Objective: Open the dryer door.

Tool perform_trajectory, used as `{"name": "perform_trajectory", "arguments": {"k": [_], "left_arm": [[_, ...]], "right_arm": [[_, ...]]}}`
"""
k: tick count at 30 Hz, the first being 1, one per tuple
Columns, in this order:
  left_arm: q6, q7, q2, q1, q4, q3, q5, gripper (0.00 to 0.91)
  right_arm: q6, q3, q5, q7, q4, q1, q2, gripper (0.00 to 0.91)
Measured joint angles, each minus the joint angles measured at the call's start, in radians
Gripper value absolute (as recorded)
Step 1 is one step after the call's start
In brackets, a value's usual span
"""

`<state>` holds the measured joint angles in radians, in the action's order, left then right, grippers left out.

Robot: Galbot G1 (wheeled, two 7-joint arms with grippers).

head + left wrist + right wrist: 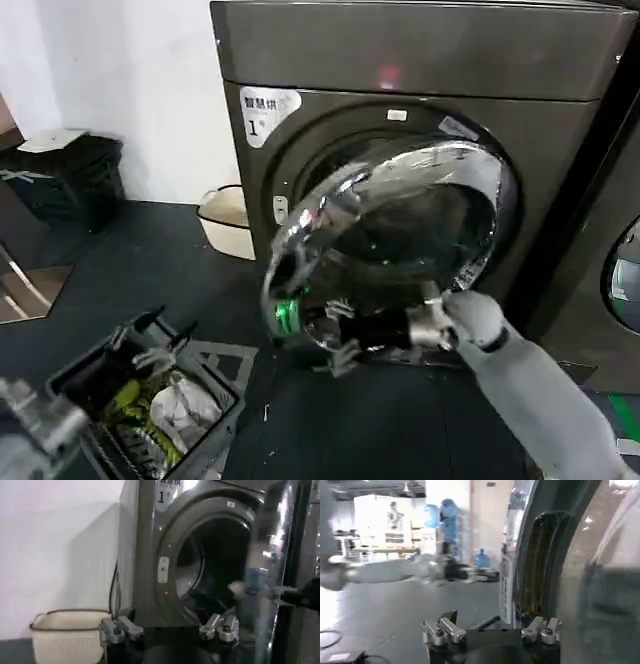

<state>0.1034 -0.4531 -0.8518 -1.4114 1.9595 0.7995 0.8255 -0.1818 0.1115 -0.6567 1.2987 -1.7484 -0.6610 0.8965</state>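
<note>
Dryer door [400, 250] ajar at right gripper [335, 340]

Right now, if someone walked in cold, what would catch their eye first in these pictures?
The dryer door, a big chrome-ringed round of dark glass, stands swung partly open in front of the dryer, baring the dark drum opening. The right gripper is at the door's lower edge, at the end of its outstretched grey arm. Down at the lower left, a dark basket on the floor holds white and yellow items.
</note>
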Motion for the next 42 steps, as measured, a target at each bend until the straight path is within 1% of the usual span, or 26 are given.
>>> {"name": "perform_trajectory", "arguments": {"k": [2,6,10,13,16,19,21,24,26,28,30,31,33,34,38,40,42], "left_arm": [[-0.005,-0.019,0.020,0.065,-0.047,-0.048,0.031,0.907],[-0.022,-0.097,0.039,0.189,-0.126,-0.150,0.057,0.907],[-0.038,-0.184,0.056,0.287,-0.181,-0.273,0.055,0.907],[-0.039,-0.226,0.050,0.362,-0.205,-0.381,0.057,0.907],[-0.036,-0.276,0.041,0.449,-0.207,-0.499,0.059,0.907],[-0.037,-0.301,0.025,0.543,-0.207,-0.621,0.061,0.907],[-0.043,-0.316,0.011,0.601,-0.212,-0.701,0.062,0.907],[-0.048,-0.337,-0.014,0.669,-0.223,-0.801,0.068,0.907],[-0.051,-0.354,-0.032,0.710,-0.233,-0.859,0.072,0.907],[-0.061,-0.354,-0.049,0.747,-0.244,-0.914,0.071,0.907],[-0.063,-0.350,-0.063,0.779,-0.249,-0.959,0.079,0.907],[-0.069,-0.349,-0.072,0.796,-0.251,-0.981,0.076,0.907],[-0.081,-0.336,-0.087,0.829,-0.251,-1.029,0.072,0.907],[-0.084,-0.328,-0.095,0.845,-0.251,-1.053,0.071,0.907],[-0.095,-0.289,-0.134,0.904,-0.241,-1.137,0.064,0.907],[-0.096,-0.277,-0.157,0.931,-0.243,-1.175,0.059,0.907],[-0.094,-0.253,-0.180,0.958,-0.254,-1.219,0.059,0.907]], "right_arm": [[0.024,0.047,-0.001,0.034,-0.037,-0.055,-0.025,0.907],[0.086,0.183,0.001,0.078,-0.109,-0.195,-0.062,0.907],[0.170,0.400,-0.022,0.089,-0.146,-0.372,-0.052,0.907],[0.216,0.605,-0.069,0.088,-0.144,-0.498,-0.023,0.907],[0.235,0.820,-0.124,0.087,-0.132,-0.614,0.021,0.907],[0.236,1.006,-0.140,0.078,-0.118,-0.702,0.063,0.907],[0.229,1.119,-0.120,0.051,-0.105,-0.751,0.097,0.907],[0.214,1.270,-0.075,-0.037,-0.091,-0.806,0.156,0.907],[0.200,1.352,-0.033,-0.130,-0.099,-0.835,0.192,0.907],[0.178,1.423,-0.014,-0.252,-0.121,-0.866,0.231,0.907],[0.180,1.482,0.024,-0.360,-0.146,-0.895,0.269,0.907],[0.170,1.509,0.042,-0.418,-0.161,-0.907,0.288,0.907],[0.132,1.561,0.051,-0.545,-0.187,-0.928,0.318,0.907],[0.104,1.590,0.050,-0.626,-0.201,-0.939,0.324,0.907],[0.020,1.694,0.057,-0.879,-0.209,-0.972,0.329,0.907],[-0.026,1.752,0.054,-0.982,-0.199,-0.987,0.316,0.907],[-0.052,1.813,0.054,-1.039,-0.181,-1.000,0.304,0.907]]}}
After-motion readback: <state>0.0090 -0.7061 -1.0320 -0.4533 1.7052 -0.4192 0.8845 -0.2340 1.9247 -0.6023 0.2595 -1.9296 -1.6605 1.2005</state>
